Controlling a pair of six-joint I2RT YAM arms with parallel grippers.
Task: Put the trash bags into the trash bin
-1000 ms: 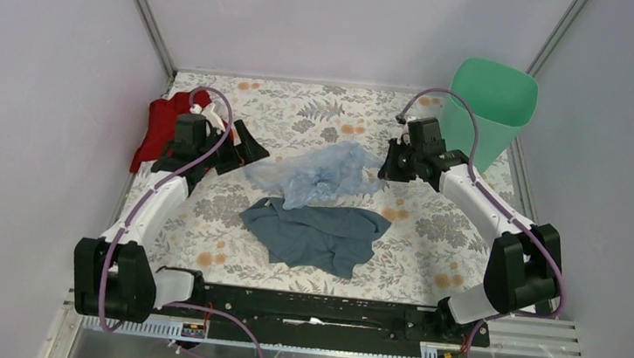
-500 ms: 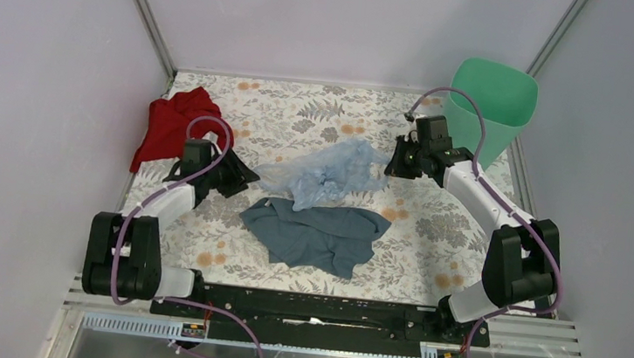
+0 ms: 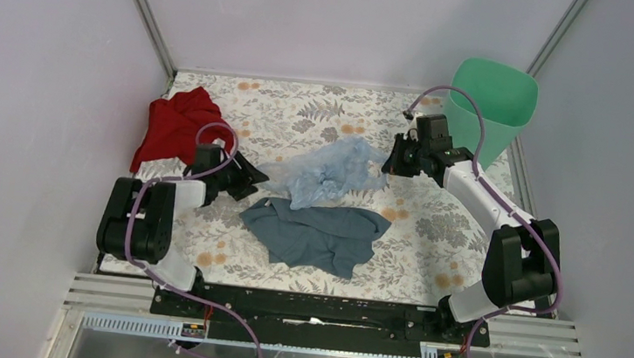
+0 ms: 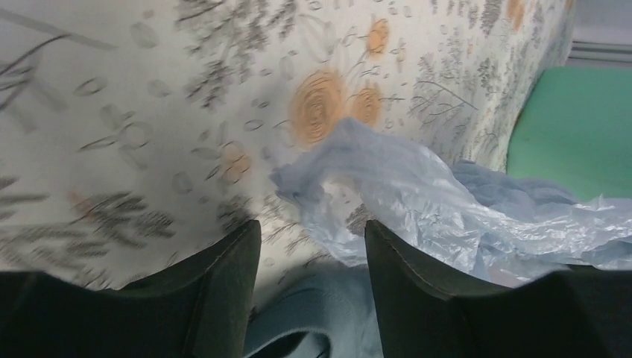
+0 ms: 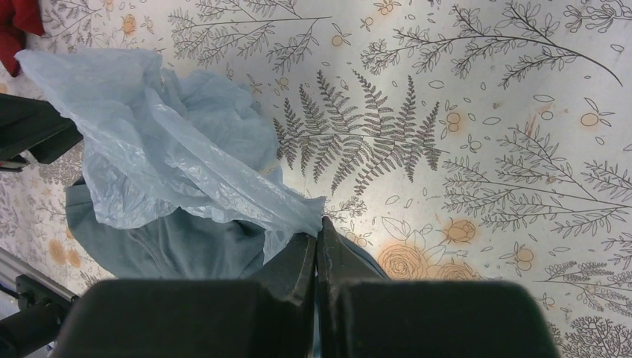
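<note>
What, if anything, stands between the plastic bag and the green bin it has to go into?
Nothing visible does. The right gripper pinches the right edge of the bag, and the bin stands open at the far right corner; only bare flowered table and the right arm itself lie between them.

Red cloth [image 3: 174,126] lies well apart from grey-blue cloth [image 3: 317,236].

Soft, even light, faint shadows — left fingers [image 4: 201,298] dark, tablecloth [image 4: 97,142] blurred.
</note>
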